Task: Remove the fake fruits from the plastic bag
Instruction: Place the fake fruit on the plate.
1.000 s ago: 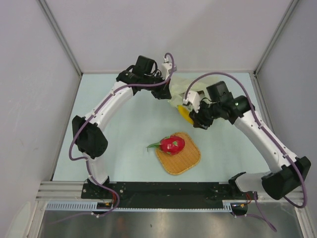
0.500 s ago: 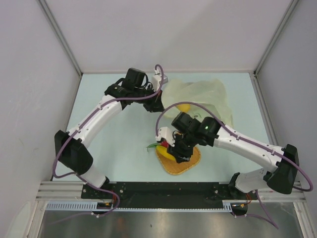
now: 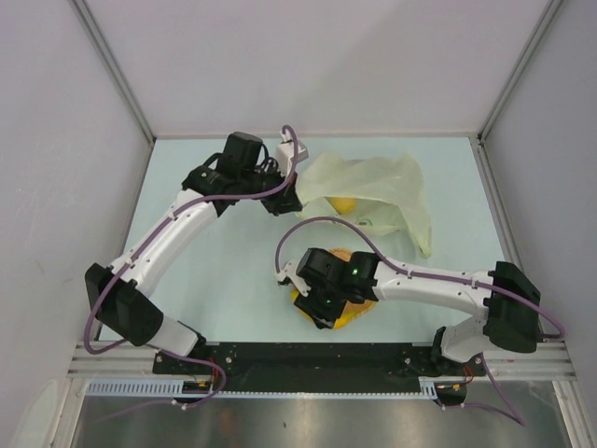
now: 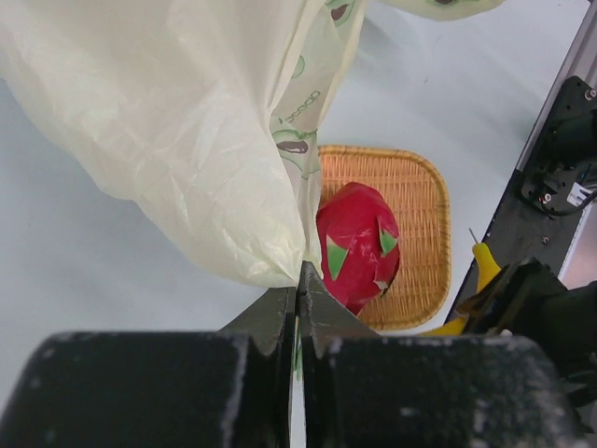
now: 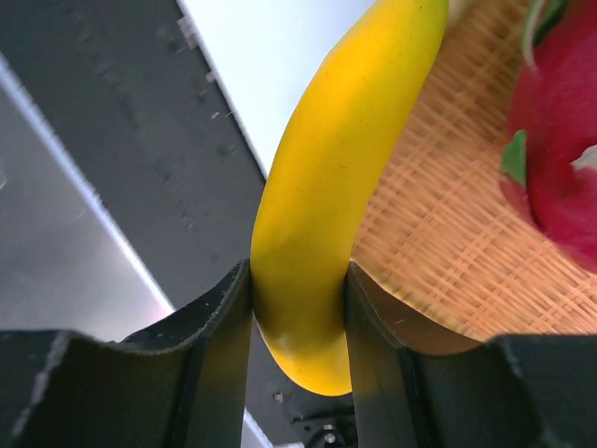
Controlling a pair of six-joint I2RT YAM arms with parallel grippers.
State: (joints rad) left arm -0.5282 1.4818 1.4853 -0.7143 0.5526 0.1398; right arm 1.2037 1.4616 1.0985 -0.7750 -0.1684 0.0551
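Since a second ago the right gripper has carried the yellow plastic banana from one o'clock to the orange woven mat at six. It is clamped mid-curve and looks light, stiff and probably slippery. The left gripper pinches the floppy cream translucent plastic bag at twelve.

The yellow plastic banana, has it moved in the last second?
Yes. The right gripper brought the banana nearer, from beyond the orange woven mat to its near edge.
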